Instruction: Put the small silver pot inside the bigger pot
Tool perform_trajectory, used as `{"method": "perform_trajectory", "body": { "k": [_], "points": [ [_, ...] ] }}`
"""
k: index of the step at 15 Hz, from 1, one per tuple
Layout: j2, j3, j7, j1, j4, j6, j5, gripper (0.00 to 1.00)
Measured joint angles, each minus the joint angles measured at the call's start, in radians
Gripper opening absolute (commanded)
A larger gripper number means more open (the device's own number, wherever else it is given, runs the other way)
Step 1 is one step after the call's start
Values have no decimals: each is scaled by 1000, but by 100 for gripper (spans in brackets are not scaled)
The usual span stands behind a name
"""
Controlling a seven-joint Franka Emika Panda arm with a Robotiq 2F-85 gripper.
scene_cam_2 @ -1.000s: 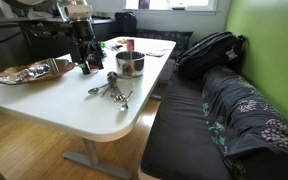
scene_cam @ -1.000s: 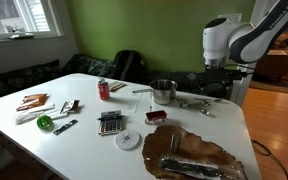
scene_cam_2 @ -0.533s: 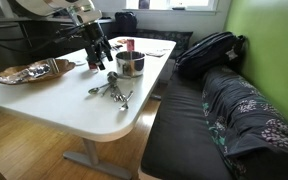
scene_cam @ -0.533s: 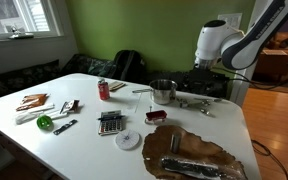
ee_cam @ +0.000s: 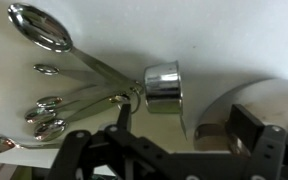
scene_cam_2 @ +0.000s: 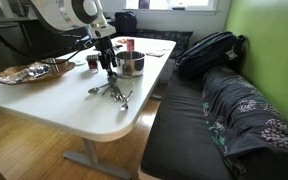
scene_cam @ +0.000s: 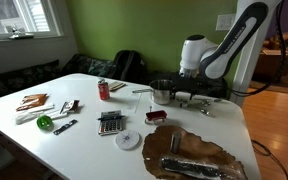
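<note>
White table (scene_cam: pixel 84 150) w/ red can (scene_cam: pixel 103 90), calculator (scene_cam: pixel 110 123) mid-table, green obj (scene_cam: pixel 45 122), blk backpack (scene_cam_2: pixel 209 50) on bench (scene_cam_2: pixel 184 125)

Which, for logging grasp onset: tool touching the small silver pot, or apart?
Cannot tell. Wrist view: the small silver pot shows between the open fingers; height gap unreadable.

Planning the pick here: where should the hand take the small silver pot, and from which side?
Probably grip the small silver pot across its short round body, coming straight down from above with the open hand. The wall offers two opposite curved faces; the spoons crowd one side and the bigger pot sits close on the other.
</note>
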Motion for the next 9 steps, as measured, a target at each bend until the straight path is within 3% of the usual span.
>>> {"method": "perform_trajectory", "body": {
  "k": [9],
  "points": [
    [-10, -137, -197, 162, 5, -60, 300, 100]
  ]
}}
